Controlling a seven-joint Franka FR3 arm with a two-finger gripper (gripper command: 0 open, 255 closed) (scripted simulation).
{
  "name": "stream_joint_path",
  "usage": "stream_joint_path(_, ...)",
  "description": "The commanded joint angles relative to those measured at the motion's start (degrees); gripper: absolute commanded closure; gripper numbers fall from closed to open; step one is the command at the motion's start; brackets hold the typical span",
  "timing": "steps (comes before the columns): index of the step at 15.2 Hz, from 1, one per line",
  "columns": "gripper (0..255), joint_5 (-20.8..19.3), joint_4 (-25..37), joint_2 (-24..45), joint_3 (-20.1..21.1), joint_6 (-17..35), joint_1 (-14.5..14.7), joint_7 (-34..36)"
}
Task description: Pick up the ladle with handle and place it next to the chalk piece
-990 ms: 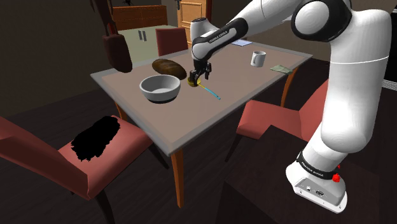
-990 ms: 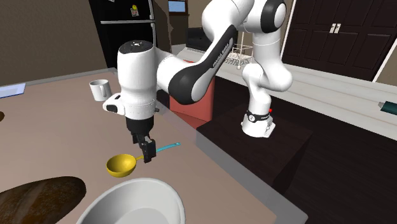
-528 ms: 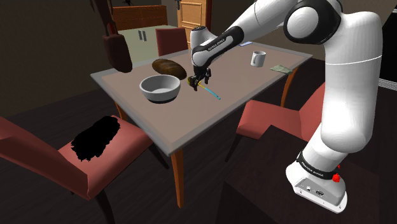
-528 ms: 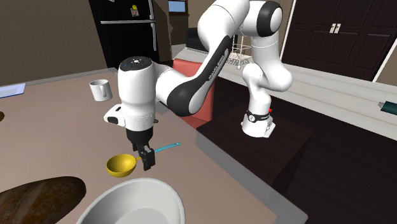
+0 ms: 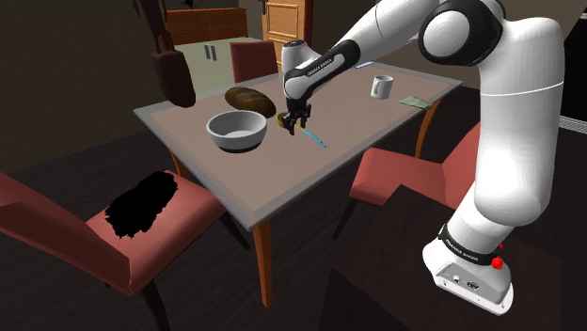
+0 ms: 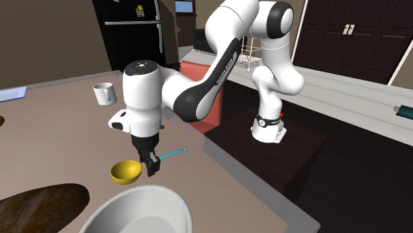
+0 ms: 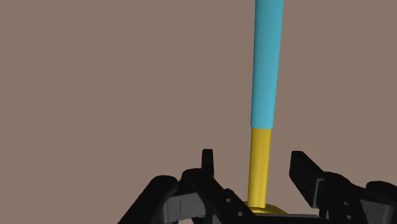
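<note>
While the arm reaches down over the table [image 5: 282,183], the gripper [image 6: 153,168] stands low over the ladle [image 6: 126,173], right where the yellow scoop meets its stem. Seen from the wrist, the 2 black fingers [image 7: 207,167] stand apart with the yellow stem between them and a gap on each side, so the ladle is not held. It lies flat on the table, its blue handle pointing away from the white bowl [image 5: 235,130] just beside the scoop. 1 white mug [image 5: 380,87] stands well apart
</note>
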Motion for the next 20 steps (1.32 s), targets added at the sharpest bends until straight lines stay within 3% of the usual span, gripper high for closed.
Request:
stream_joint_path(1,255,0.0,0.0,0.0,0.0,0.0,0.0,0.0)
stream_joint_path(9,255,0.0,0.0,0.0,0.0,0.0,0.0,0.0)
stream_joint_path(20,255,0.8,3.4,-3.7,0.3,-7.0,0.0,-1.4)
